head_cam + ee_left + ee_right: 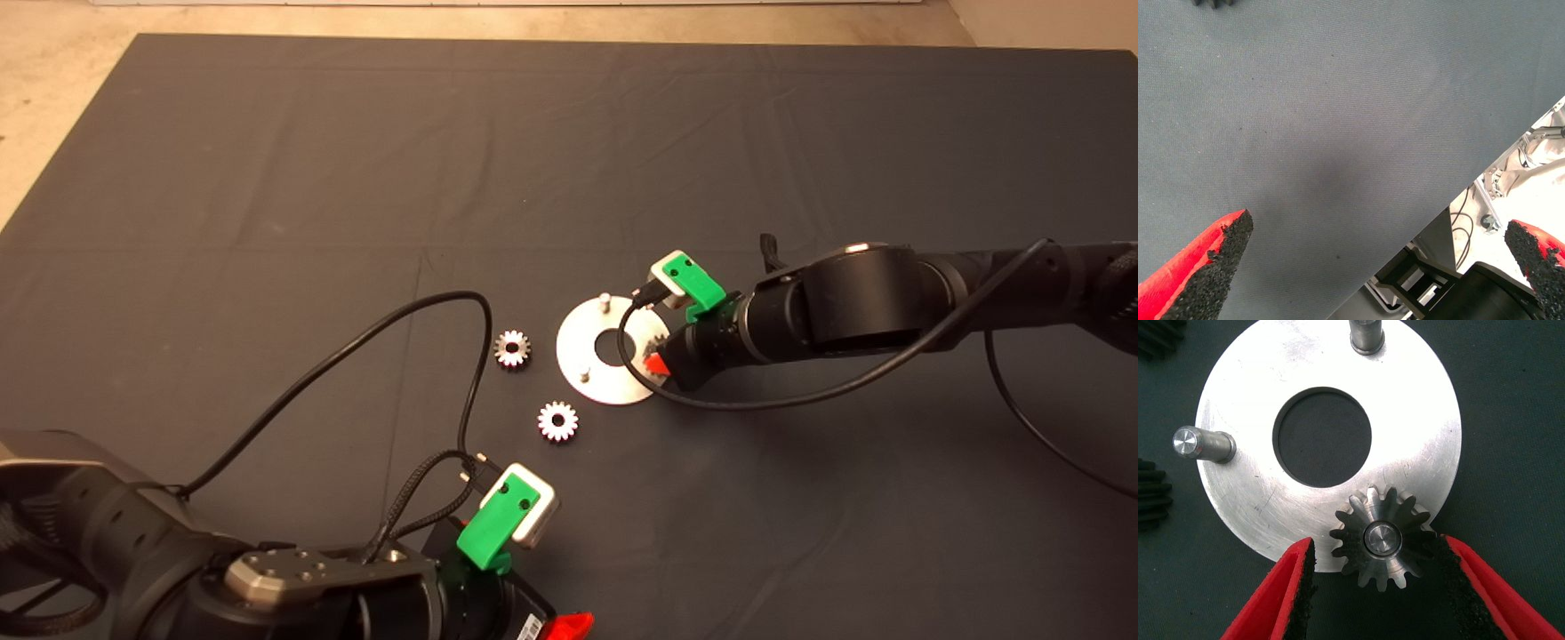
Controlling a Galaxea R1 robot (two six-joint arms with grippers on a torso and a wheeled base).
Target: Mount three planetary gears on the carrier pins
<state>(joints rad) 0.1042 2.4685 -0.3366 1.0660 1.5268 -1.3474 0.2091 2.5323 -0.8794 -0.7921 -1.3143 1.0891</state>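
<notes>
Right end effector (1375,587) astride flat-lying gear (1381,543)

In the head view the black right arm (827,311) covers the flat round silver disc's (582,351) right rim. In the right wrist view two dark toothed gears (1150,495) are cut off at the edge.

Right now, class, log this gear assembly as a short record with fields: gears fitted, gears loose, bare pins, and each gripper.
Gears fitted: one planetary gear seated on a carrier pin of the silver disc
Gears loose: two on the mat
Bare pins: two
Right gripper: closed, fingers either side of the fitted gear
Left gripper: open, parked over the mat's near edge
</notes>
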